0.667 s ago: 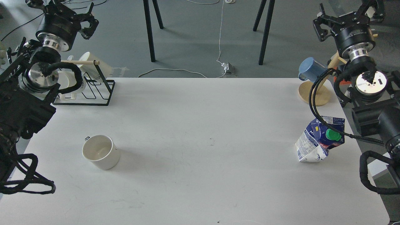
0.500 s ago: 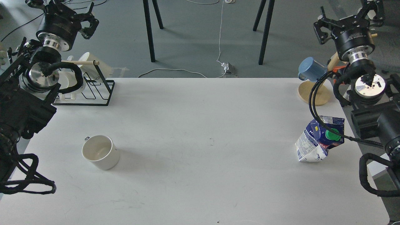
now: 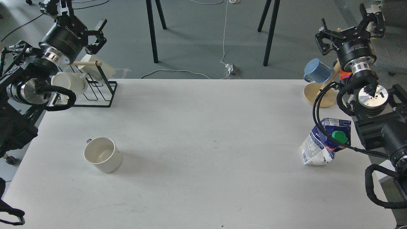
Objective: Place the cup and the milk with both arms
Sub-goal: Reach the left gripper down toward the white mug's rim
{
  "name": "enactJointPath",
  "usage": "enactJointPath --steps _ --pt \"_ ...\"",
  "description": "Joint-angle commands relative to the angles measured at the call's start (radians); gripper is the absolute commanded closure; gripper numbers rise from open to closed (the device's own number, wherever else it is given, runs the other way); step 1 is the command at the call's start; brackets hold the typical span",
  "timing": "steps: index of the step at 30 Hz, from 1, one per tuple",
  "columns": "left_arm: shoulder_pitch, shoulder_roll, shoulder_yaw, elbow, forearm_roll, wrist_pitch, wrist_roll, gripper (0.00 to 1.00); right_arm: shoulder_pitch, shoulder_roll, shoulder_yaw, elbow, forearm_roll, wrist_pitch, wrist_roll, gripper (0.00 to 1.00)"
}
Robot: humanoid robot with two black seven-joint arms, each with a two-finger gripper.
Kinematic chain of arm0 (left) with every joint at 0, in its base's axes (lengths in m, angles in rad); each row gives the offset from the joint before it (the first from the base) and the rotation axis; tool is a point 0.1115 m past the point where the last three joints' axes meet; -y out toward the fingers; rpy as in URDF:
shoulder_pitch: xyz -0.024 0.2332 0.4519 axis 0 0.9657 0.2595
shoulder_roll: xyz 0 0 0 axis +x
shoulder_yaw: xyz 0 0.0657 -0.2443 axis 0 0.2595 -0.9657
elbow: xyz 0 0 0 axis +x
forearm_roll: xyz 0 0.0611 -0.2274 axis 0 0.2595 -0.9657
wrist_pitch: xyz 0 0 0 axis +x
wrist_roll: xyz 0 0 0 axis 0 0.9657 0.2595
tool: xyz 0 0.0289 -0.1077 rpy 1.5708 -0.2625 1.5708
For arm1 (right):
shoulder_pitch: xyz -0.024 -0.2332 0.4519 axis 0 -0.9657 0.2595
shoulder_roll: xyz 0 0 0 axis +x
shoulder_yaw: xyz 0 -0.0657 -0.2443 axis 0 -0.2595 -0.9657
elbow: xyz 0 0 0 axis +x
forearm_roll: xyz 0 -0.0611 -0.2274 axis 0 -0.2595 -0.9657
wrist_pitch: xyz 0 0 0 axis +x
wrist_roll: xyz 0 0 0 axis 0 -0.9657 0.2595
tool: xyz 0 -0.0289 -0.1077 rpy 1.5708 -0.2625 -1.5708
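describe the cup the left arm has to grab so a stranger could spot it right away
Start from the white table and look at its near-left part. The cup stands there upright and alone, mouth open and empty, well in front of the black wire rack. Unlike the white mugs held on that rack and the blue mug far right, it sits directly on the tabletop.

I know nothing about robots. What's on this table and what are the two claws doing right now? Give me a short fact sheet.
table: white table
cup: white cup, upright, front left
milk: milk carton, green cap, near the right edge
left claw: left claw, open, holding nothing, raised above the wire rack
right claw: right claw, open, holding nothing, raised past the blue mug
task status: neither item gripped yet
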Motion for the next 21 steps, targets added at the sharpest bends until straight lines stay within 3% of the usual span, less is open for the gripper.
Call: enactJointPath --steps 1,3,5,8,13,18,21 --pt "0.100 0.139 0.009 -0.192 0.294 0.035 -0.012 0.01 -0.031 -0.010 0.012 0.035 0.000 0.000 0.000 0.01" --pt "0.163 0.213 0.009 -0.281 0.451 0.038 -0.023 0.02 -0.048 -0.015 0.016 0.047 0.000 0.000 0.000 0.01" --pt "0.230 0.267 0.008 -0.345 0.610 0.047 -0.066 0.04 -0.057 -0.021 0.016 0.047 0.000 0.000 0.000 0.01" --pt "0.297 0.322 0.012 -0.368 0.854 0.087 -0.150 0.07 -0.075 -0.021 0.016 0.050 0.001 0.000 0.002 0.01" --pt "0.422 0.368 0.024 -0.373 1.205 0.177 -0.204 0.17 -0.097 -0.021 0.017 0.073 0.000 0.000 0.002 0.01" --pt "0.501 0.371 0.054 -0.355 1.517 0.329 -0.199 0.22 -0.105 -0.029 0.017 0.083 0.000 0.000 0.002 0.01" --pt "0.504 0.351 0.077 -0.303 1.710 0.367 -0.184 0.26 -0.106 -0.029 0.017 0.083 0.000 0.000 0.002 0.01"
